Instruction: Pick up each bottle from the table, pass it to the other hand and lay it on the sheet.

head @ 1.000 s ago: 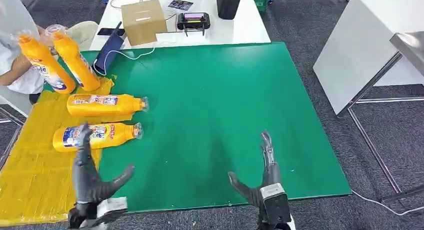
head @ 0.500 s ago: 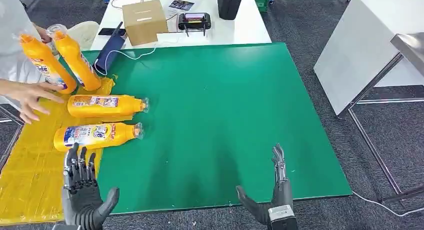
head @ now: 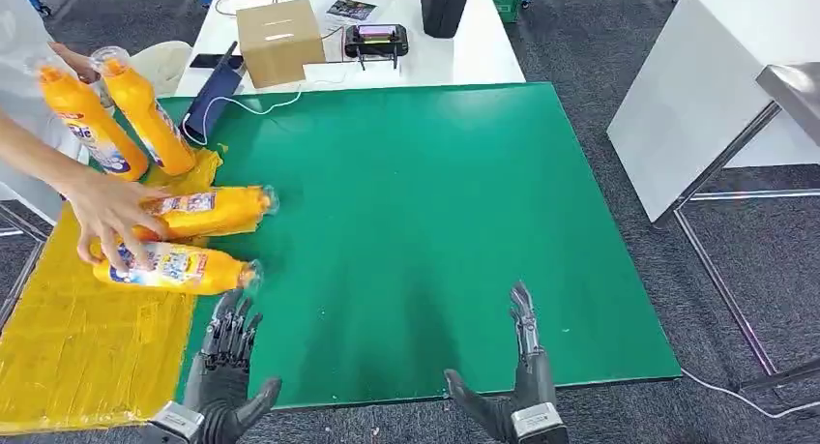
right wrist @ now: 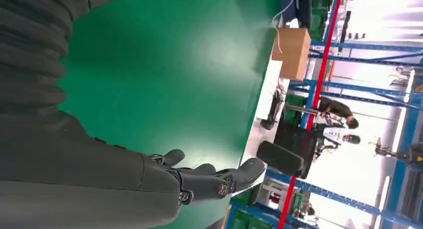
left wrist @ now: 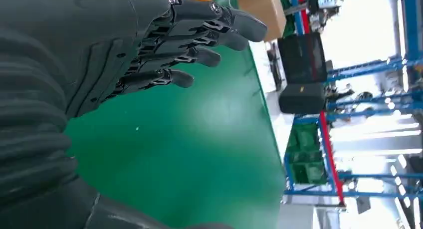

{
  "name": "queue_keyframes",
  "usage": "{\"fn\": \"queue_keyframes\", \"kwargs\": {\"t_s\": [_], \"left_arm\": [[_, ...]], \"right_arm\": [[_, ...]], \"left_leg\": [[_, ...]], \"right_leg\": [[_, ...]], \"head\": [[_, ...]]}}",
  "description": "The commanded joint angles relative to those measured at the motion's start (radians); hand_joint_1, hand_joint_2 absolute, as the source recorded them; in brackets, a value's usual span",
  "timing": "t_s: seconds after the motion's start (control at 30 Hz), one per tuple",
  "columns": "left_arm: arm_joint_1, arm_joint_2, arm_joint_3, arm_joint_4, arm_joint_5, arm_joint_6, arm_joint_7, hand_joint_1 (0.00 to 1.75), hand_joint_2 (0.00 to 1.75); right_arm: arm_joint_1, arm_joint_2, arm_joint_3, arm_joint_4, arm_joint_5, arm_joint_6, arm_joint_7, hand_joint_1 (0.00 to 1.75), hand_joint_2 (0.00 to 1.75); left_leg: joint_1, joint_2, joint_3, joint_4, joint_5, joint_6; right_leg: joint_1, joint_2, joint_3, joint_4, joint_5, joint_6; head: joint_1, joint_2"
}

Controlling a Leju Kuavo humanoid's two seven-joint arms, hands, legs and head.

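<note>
four orange bottles are in sight, all at the yellow sheet (head: 68, 338) on the left of the counter (head: 425, 202). two of them, the near lying bottle (head: 169, 268) and the far lying bottle (head: 208, 210), rest on their sides across the sheet's edge, caps poking over the green. a person's hand (head: 108, 212) is on the pair, fingers across the near one. two standing bottles (head: 111, 115) are upright at the sheet's far end.

left hand (head: 220, 371) hovers high at the counter's front edge, fingers spread and straight, nothing in it, just short of the near lying bottle. right hand (head: 517, 386) hangs over bare green, equally spread and empty.

by my read, no bottle waits on the green to be picked up. whether the standing pair count as done, i can't tell; they're upright, not laid.
</note>
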Motion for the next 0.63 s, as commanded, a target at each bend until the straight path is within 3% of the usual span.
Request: {"fn": "queue_keyframes", "kwargs": {"t_s": [0.03,0.37,0.4,0.63], "left_arm": [[-0.034,0.043,-0.055,0.090,-0.014,0.011,0.011,0.00,1.75],[-0.034,0.044,-0.053,0.091,-0.016,0.022,0.012,0.00,1.75],[-0.035,0.045,-0.052,0.093,-0.017,0.027,0.013,0.00,1.75],[-0.052,0.039,-0.056,0.106,-0.058,0.078,0.012,0.00,1.75]], "right_arm": [[-0.028,-0.001,0.007,0.061,-0.009,0.003,-0.004,0.00,1.75],[-0.030,0.000,0.005,0.061,-0.015,0.005,-0.004,0.00,1.75],[-0.032,0.000,0.004,0.062,-0.019,0.007,-0.004,0.00,0.00],[-0.040,0.011,-0.008,0.062,-0.015,0.014,-0.004,0.00,0.00]], "left_leg": [[0.001,-0.003,0.005,-0.001,-0.001,-0.001],[0.001,-0.002,0.003,-0.001,-0.001,-0.001],[0.002,-0.003,0.006,-0.002,-0.001,-0.001],[0.002,-0.003,0.005,-0.001,-0.001,-0.001]], "right_leg": [[0.001,0.005,0.005,-0.002,-0.001,-0.002],[0.000,0.004,0.003,-0.001,0.000,-0.001],[0.001,0.006,0.006,-0.002,-0.001,-0.002],[0.001,0.006,0.005,-0.002,-0.001,-0.002]], "head": [[0.000,0.000],[0.000,0.000],[0.000,0.000],[0.000,0.000]]}}
